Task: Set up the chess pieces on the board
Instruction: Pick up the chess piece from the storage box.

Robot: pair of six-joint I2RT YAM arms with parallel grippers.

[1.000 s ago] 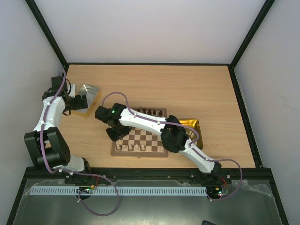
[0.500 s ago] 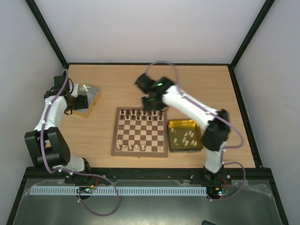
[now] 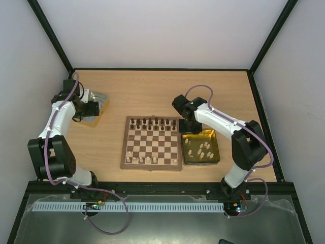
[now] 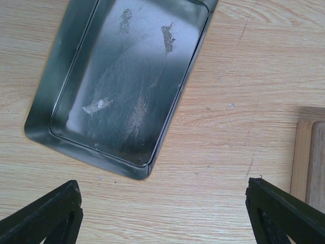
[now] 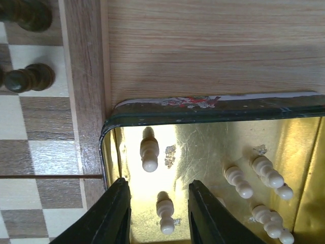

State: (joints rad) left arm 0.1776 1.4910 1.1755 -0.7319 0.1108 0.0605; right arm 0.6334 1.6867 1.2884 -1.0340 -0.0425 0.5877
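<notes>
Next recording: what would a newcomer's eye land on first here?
The board mid-table, dark pieces lined along its far rows, a few cream pieces on its near row. Right of it, a gold tray holds more cream pieces lying loose, the right pincer open over one at its far-left corner. Far left, the left pincer hangs open by a silver tray.
</notes>
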